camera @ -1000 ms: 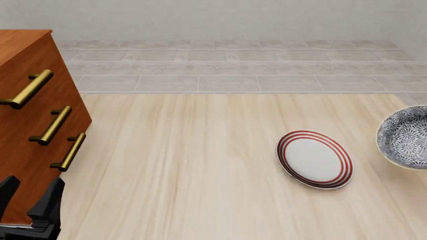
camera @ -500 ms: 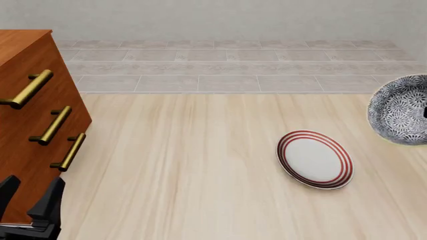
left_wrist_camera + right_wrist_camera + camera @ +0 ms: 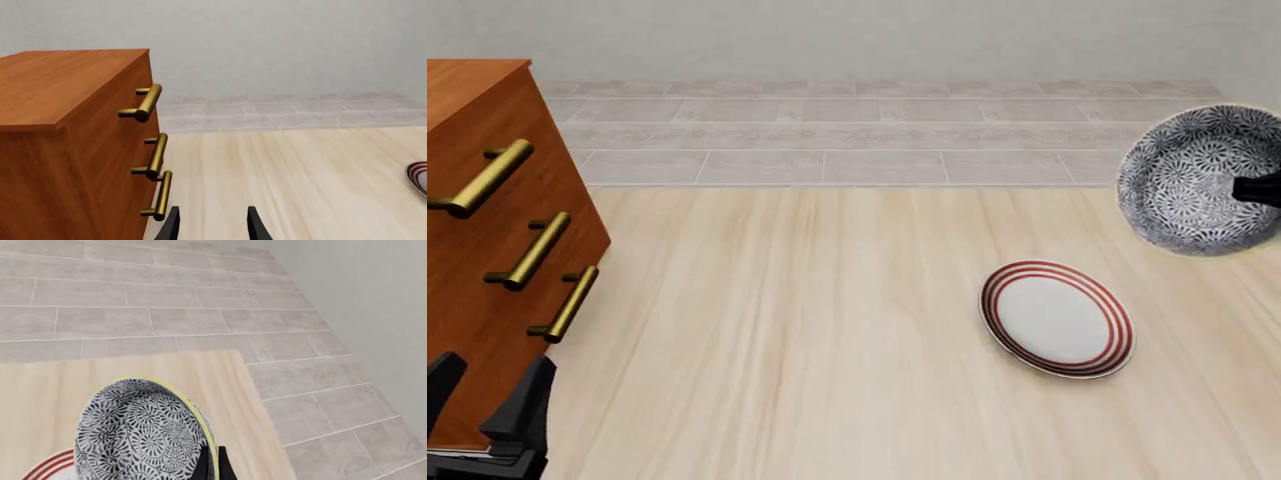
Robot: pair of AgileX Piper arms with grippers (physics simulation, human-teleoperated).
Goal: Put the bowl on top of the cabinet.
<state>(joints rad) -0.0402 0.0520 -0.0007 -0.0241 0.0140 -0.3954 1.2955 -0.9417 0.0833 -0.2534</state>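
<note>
The blue-and-white patterned bowl [image 3: 1194, 182] hangs in the air at the far right, tilted on edge with its inside facing the camera, above and beyond the red-ringed plate. My right gripper [image 3: 1260, 190] is shut on its yellowish rim; the right wrist view shows the bowl [image 3: 137, 435] with the gripper [image 3: 211, 461] pinching the rim. The reddish-brown cabinet [image 3: 487, 220] with three brass handles stands at the far left. The left wrist view shows the cabinet's flat top [image 3: 57, 82]. My left gripper [image 3: 487, 405] is open low beside the cabinet's front, holding nothing.
A flat white plate [image 3: 1056, 318] with red rings lies on the light wooden table [image 3: 801, 330], right of centre. A grey tiled floor and a pale wall lie beyond the table's far edge. In the left wrist view the plate [image 3: 419, 177] shows only as an edge.
The bowl has risen from near the table's right edge and shifted left, tilting more upright in my right gripper. The left arm, cabinet and plate have not moved.
</note>
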